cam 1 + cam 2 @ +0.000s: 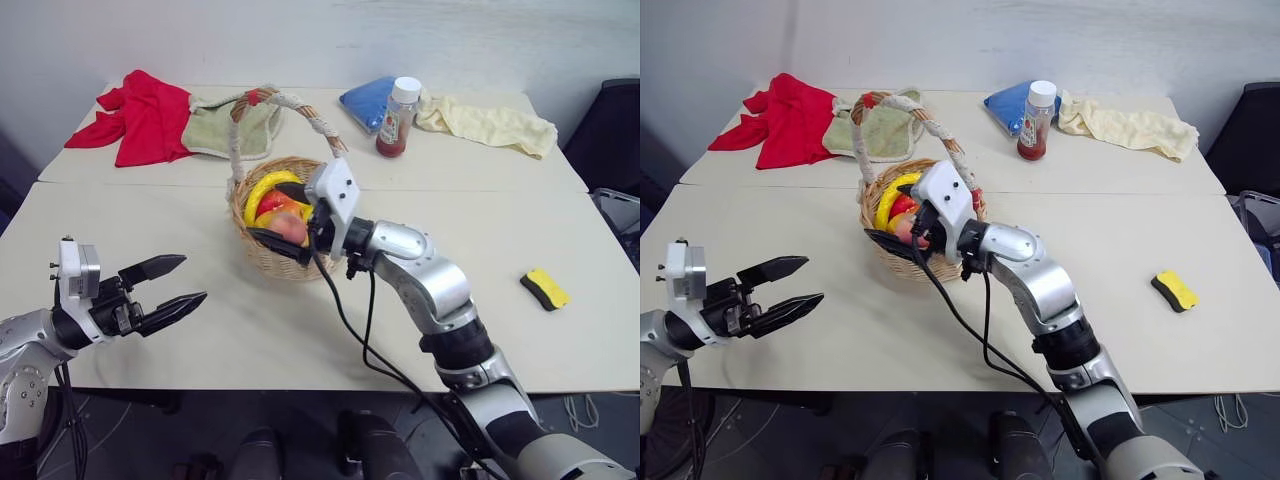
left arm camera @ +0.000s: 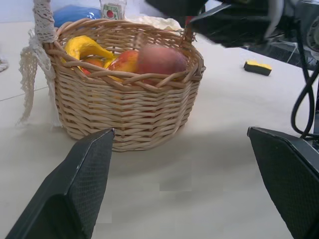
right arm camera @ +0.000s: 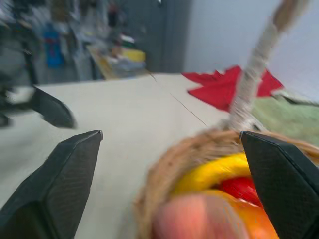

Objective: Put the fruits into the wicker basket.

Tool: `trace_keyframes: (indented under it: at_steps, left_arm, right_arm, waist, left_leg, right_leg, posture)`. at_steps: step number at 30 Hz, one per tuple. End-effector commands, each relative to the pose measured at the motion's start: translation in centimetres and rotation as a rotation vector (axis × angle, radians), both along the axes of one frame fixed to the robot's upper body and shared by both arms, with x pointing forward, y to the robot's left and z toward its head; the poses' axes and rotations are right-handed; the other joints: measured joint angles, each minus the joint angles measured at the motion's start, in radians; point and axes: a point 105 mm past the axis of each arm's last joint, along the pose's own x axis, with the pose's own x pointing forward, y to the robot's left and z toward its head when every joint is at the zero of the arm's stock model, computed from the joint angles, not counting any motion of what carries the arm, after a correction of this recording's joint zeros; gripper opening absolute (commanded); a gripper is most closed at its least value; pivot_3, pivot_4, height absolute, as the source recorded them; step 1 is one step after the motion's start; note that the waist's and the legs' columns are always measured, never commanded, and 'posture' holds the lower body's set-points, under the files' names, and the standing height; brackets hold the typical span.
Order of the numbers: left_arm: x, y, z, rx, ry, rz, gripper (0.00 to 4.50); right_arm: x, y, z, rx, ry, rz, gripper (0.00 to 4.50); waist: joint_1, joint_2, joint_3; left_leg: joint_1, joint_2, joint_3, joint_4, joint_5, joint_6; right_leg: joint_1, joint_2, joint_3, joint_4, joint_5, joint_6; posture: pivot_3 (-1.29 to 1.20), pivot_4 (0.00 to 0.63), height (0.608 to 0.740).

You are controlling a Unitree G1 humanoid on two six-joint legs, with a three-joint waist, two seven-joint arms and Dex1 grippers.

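Peach [image 2: 160, 59] in wicker basket [image 2: 124, 114], right end effector [image 1: 286, 215] wide above it, left end effector [image 1: 170, 288] wide

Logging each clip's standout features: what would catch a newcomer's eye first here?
The round tan wicker basket mid-table, heaped with yellow, red and pink toy fruit, with the right gripper open over its rim. Next, the bright red cloth at the table's far left and the open left gripper hovering near-left.

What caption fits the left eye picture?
Open right gripper over the wicker basket, pink peach inside.
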Motion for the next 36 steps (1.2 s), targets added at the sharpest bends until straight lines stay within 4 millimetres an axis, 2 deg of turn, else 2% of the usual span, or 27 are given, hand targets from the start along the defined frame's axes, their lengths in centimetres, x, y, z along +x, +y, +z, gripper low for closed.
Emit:
trace_keyframes:
  at_steps: [1, 3, 6, 10, 12, 14, 20, 25, 28, 31, 36]
  left_arm:
    - [-0.2, -0.4, 1.0, -0.007, -0.041, -0.019, 4.5]
    - [-0.3, -0.4, 1.0, -0.005, -0.044, -0.021, 4.5]
    - [-0.3, -0.2, 1.1, 0.004, -0.046, -0.021, 4.5]
    - [-0.3, -0.1, 1.2, 0.01, -0.054, -0.012, 4.5]
    - [-0.2, -0.1, 1.2, 0.007, -0.057, -0.008, 4.5]
    - [-0.1, -0.2, 1.2, 0.005, -0.058, -0.009, 4.5]
    - [0.3, -0.6, 1.4, 0.003, -0.07, -0.016, 4.5]
    - [0.7, -0.8, 1.9, 0.003, -0.085, -0.024, 4.5]
    - [0.9, -1.1, 1.9, 0.002, -0.098, -0.027, 4.5]
    - [0.9, -1.4, 2.3, -0.014, -0.129, -0.024, 4.5]
    - [0.5, -1.5, 1.9, -0.015, -0.112, -0.03, 4.5]
  right_arm:
    - [-3.8, -2.4, 2.8, 0.151, -0.002, 0.215, 4.48]
    - [-5.2, -5.2, 1.7, 0.101, 0.014, 0.245, 4.48]
    - [-5.7, -9.5, -0.4, 0.002, 0.062, 0.178, 4.48]
    - [-3.5, -14.2, -2.3, -0.101, 0.047, -0.021, 4.48]
    - [-1.6, -15.1, -2.2, -0.109, 0.023, -0.103, 4.48]
    - [-0.4, -15.0, -2.0, -0.105, 0.003, -0.129, 4.48]
    - [4.3, -10.7, -1.8, -0.083, 0.007, -0.103, 4.48]
    - [6.2, -7.8, -1.0, -0.065, 0.016, -0.037, 4.48]
    - [6.9, -7.1, -1.0, -0.074, 0.012, -0.035, 3.91]
    - [6.5, -7.0, -0.9, -0.084, -0.017, 0.002, 2.9]
    - [5.5, -7.8, 0.0, -0.04, -0.072, 0.013, 1.2]
  waist:
    - [0.001, 0.0, 0.0]
    - [0.006, 0.0, 0.0]
    - [0.011, 0.0, 0.0]
    - [-0.002, 0.0, 0.0]
    - [-0.007, 0.0, 0.0]
    - [-0.007, 0.0, 0.0]
    - [-0.006, 0.001, 0.0]
    - [-0.001, 0.001, 0.0]
    - [0.003, 0.001, 0.0]
    - [0.002, 0.001, 0.0]
    - [-0.002, 0.001, 0.0]
  left_leg:
    - [0.0, 0.0, 0.0, 0.0, 0.0, 0.0]
    - [0.0, 0.0, 0.0, 0.0, 0.0, 0.0]
    - [0.002, -0.001, -0.002, 0.0, -0.001, 0.001]
    - [0.004, -0.002, 0.0, 0.0, -0.001, 0.002]
    - [0.006, 0.0, 0.002, 0.0, -0.001, 0.002]
    - [0.007, 0.0, 0.002, 0.001, 0.0, 0.001]
    - [0.005, 0.003, 0.001, 0.0, 0.001, -0.001]
    - [0.001, 0.002, 0.004, 0.0, 0.002, -0.003]
    - [-0.001, 0.001, 0.004, 0.001, 0.002, -0.003]
    - [-0.001, 0.001, 0.003, 0.0, 0.002, -0.003]
    - [-0.001, 0.002, 0.004, 0.0, 0.002, -0.003]
  right_leg:
    - [0.0, 0.0, 0.0, 0.0, 0.0, 0.0]
    - [0.001, 0.0, 0.0, 0.0, 0.0, 0.0]
    - [0.006, -0.002, -0.002, -0.005, 0.0, 0.0]
    - [0.007, -0.002, -0.001, -0.006, 0.0, 0.001]
    - [0.007, 0.002, 0.001, -0.005, 0.0, 0.0]
    - [0.007, 0.005, 0.002, -0.003, 0.0, -0.001]
    - [0.002, 0.007, 0.001, 0.002, -0.001, -0.004]
    - [-0.003, 0.005, 0.003, 0.004, -0.001, -0.003]
    - [-0.004, 0.003, 0.003, 0.003, 0.0, -0.003]
    - [-0.004, 0.002, 0.003, 0.002, 0.0, -0.003]
    - [-0.004, 0.003, 0.003, 0.003, 0.0, -0.002]
  posture:
    - [0.0, 0.15, 0.74]
    - [0.0, 0.15, 0.74]
    - [0.0, 0.15, 0.74]
    - [0.0, 0.15, 0.74]
    - [0.0, 0.15, 0.74]
    - [0.0, 0.15, 0.74]
    - [0.0, 0.15, 0.74]
    - [0.0, 0.15, 0.74]
    - [0.0, 0.15, 0.74]
    - [0.0, 0.15, 0.74]
    - [0.0, 0.15, 0.74]
